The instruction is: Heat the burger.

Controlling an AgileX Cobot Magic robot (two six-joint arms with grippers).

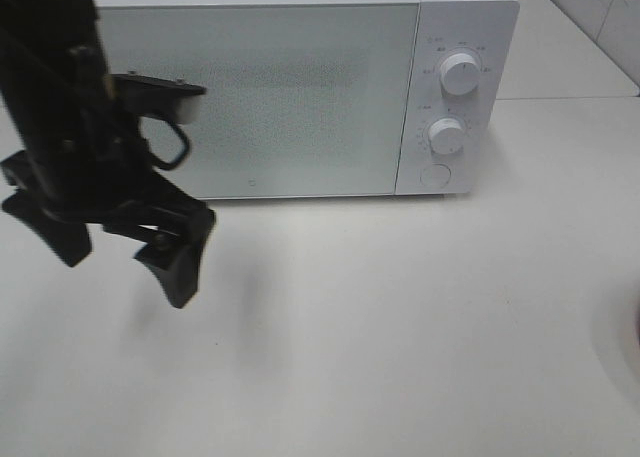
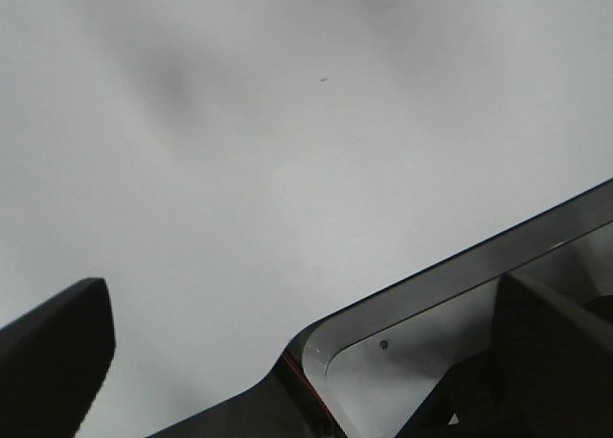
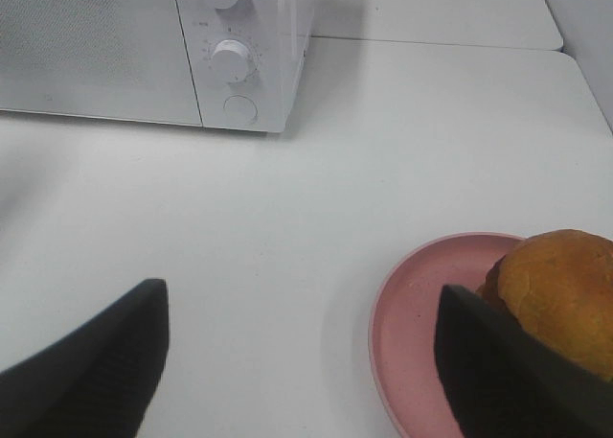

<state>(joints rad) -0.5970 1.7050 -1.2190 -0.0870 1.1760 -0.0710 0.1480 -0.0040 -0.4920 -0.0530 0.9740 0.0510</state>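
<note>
Surface: a plain white tabletop [image 1: 400,327], smooth and matte, filling the exterior high view below the appliance.
Back of the table: a white microwave [image 1: 300,87] stands directly on it, door shut, control panel with two round knobs and a round button on its right side.
Right side of the table: a round pink plate [image 3: 412,304] lies flat on the surface, well apart from the microwave; only the right wrist view shows it clearly.
Shadows: a soft grey shadow falls on the tabletop in front of the microwave's left half.
</note>
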